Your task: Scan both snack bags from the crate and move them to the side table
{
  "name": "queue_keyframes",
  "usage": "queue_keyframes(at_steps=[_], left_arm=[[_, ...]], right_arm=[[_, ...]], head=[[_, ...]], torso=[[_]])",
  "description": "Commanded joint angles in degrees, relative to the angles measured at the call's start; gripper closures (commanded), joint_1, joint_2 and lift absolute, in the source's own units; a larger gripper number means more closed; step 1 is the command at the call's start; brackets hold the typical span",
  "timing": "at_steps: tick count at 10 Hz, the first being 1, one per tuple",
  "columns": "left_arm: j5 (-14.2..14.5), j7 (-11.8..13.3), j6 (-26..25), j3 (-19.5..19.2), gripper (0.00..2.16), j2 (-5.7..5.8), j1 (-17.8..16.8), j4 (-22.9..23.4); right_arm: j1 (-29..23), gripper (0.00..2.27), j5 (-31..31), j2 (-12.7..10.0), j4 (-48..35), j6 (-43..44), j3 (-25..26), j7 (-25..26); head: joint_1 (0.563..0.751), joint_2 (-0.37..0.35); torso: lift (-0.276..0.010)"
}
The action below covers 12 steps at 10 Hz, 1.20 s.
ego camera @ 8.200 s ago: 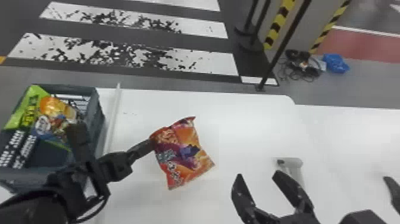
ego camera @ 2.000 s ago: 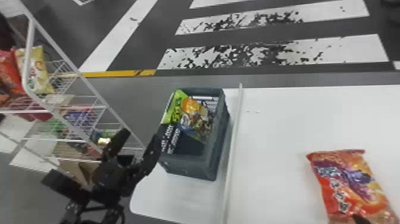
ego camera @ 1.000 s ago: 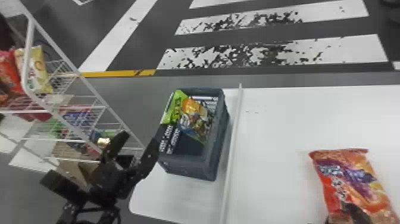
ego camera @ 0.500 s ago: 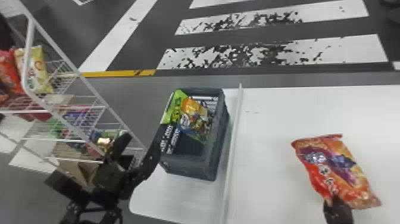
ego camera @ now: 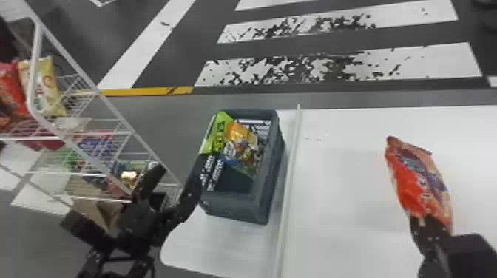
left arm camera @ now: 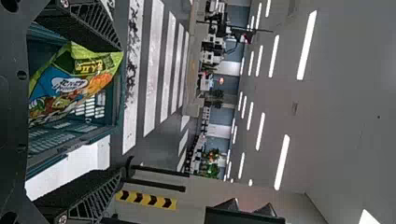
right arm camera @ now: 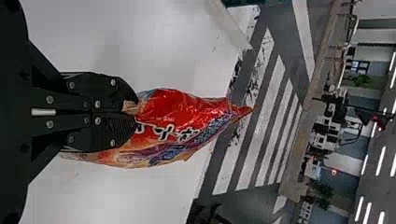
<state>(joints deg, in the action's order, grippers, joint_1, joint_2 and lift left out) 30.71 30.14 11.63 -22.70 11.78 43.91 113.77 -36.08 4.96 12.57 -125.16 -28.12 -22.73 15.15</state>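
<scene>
Red snack bag [ego camera: 418,181], long axis slanting forward-left

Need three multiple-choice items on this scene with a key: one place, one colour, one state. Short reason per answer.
1. Where is the red bag?
A) on the rack
B) in the right gripper
C) on the floor

2. The band along the edge of the bag in the crate is:
A) green
B) pink
C) white

3. The left gripper's fingers are:
A) pressed together
B) crossed
C) wide apart

Key:
1 B: the right wrist view shows its fingers closed on the bag's end.
2 A: the head and left wrist views both show green there.
3 C: the left wrist view shows a broad gap between them.
</scene>
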Motion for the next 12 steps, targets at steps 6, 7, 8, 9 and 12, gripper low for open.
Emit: queue_keyframes(at_steps=[6, 7, 8, 9, 12], left_arm=[[-0.4, 1.0, 1.4, 0.5, 0.06, 0.0, -0.4, -0.6], [-0.4, 1.2, 1.8, 0.6, 0.06, -0.09, -0.4, -0.7], [-0.5, 1.2, 1.8, 0.6, 0.06, -0.09, -0.4, -0.9], [-0.5, 1.2, 2.1, 0.6, 0.06, 0.0, -0.4, -1.1], [-0.6, 1.2, 2.3, 1.1, 0.06, 0.0, -0.4, -1.1]], right_arm=[[-3.9, 2.25, -56.9, -7.0, -4.2, -7.2, 26.4, -8.0], [-3.9, 2.25, -59.4, -7.6, -3.2, -6.8, 27.8, -5.9], [-3.9, 2.25, -60.3, -8.1, -1.7, -5.8, 29.2, -4.3], [-3.9, 2.25, -61.3, -9.2, 0.3, -5.8, 31.4, -3.9], [-3.6, 2.25, -60.7, -11.6, 4.2, -5.1, 38.0, -1.9]], head=[[0.695, 0.35], [0.695, 0.35], [0.695, 0.332], [0.695, 0.304], [0.695, 0.213]], torso=[[-0.029], [-0.029], [-0.029], [-0.029], [-0.029]])
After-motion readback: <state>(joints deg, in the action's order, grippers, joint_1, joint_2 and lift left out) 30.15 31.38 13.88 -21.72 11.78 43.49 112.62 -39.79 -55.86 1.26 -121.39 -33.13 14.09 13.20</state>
